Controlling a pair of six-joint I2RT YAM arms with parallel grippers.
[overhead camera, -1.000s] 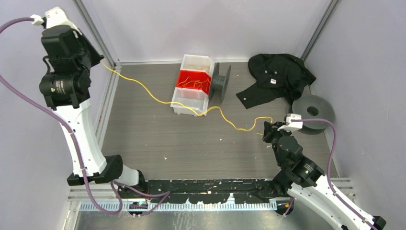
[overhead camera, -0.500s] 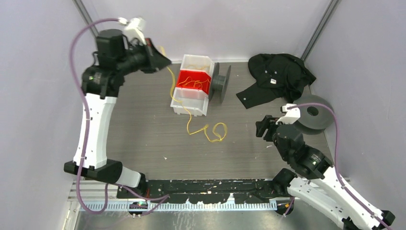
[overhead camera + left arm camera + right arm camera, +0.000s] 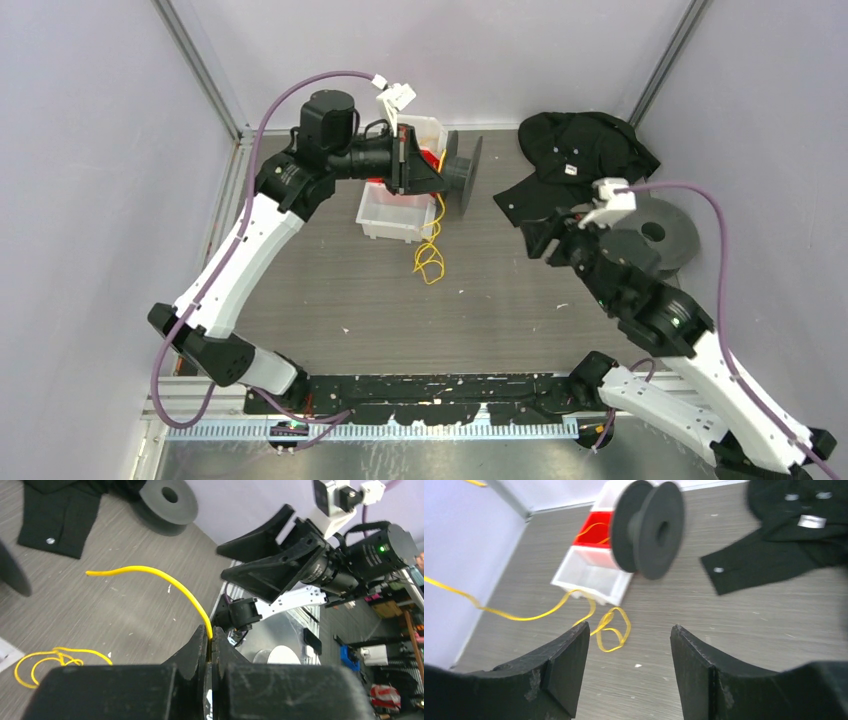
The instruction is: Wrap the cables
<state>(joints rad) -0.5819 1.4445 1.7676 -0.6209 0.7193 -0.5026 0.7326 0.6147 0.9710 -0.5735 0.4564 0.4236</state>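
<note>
Left to right. My left gripper [image 3: 209,636] has its jaws pressed together on the cable [image 3: 150,571], whose free end curves out beyond the fingertips. In the top view this gripper [image 3: 432,183] lies across a row of bins [image 3: 388,228]. From it the yellow cable [image 3: 431,256] hangs to a small heap of loops on the table [image 3: 330,285], just in front of the nearest white bin. An upright spool [image 3: 466,172] stands beside the bins. My right gripper [image 3: 628,631] is raised above the table with its jaws spread wide and nothing between them, well apart from the cable loops [image 3: 613,629]. Beyond it lies a black garment [image 3: 580,155], and a flat spool [image 3: 668,238] rests at the far right.
</note>
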